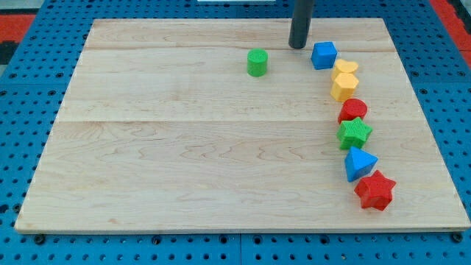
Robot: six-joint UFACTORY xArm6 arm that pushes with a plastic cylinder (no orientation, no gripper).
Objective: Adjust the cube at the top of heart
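Note:
A blue cube (pixel 324 55) sits near the view's top right, touching the upper left of a yellow heart (pixel 346 68). My tip (pixel 297 46) stands on the board just left of the blue cube, a small gap apart. Below the heart, a yellow hexagon-like block (pixel 344 87) follows in a curved line of blocks.
The line goes on down the view's right: a red round block (pixel 352 110), a green star (pixel 355 133), a blue triangle (pixel 359 163), a red star (pixel 375 191). A green cylinder (pixel 257 63) stands alone left of my tip. The wooden board (pixel 184 147) lies on a blue pegboard.

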